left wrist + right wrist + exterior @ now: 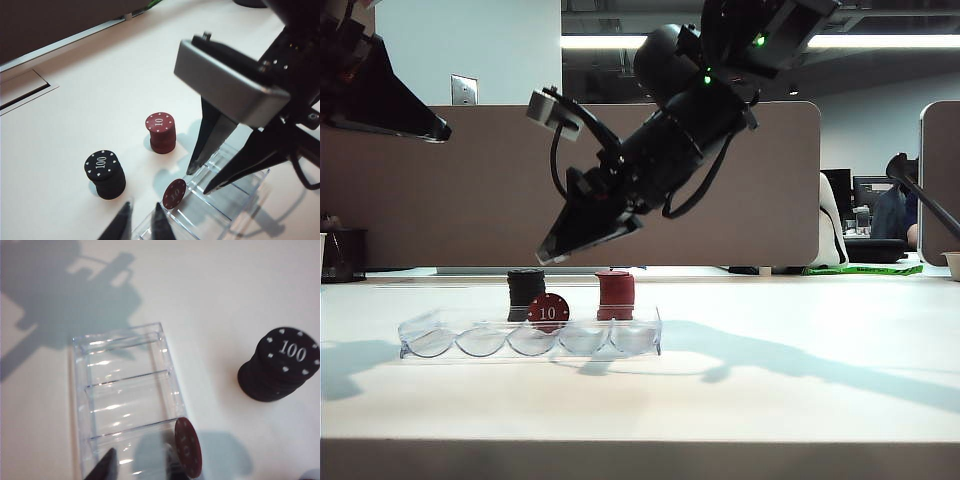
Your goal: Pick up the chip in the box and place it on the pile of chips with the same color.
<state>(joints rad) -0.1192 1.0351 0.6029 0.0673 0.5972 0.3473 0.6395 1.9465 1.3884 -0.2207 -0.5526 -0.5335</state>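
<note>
The chip [548,312] is not yet lifted from the box [430,343]; the right gripper [197,182], part-open and empty, is poised above, red pile [615,296] at 2 o'clock. The left gripper [142,220] is parked narrowly open.

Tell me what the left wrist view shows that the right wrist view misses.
Only the left wrist view shows the red stack and the whole right hand, open above the clear tray, plus the left hand tips, slightly apart. Both wrist views show the tray's empty grooves from above. Both show the black stack marked 100, and the loose red chip standing on edge at the tray.
</note>
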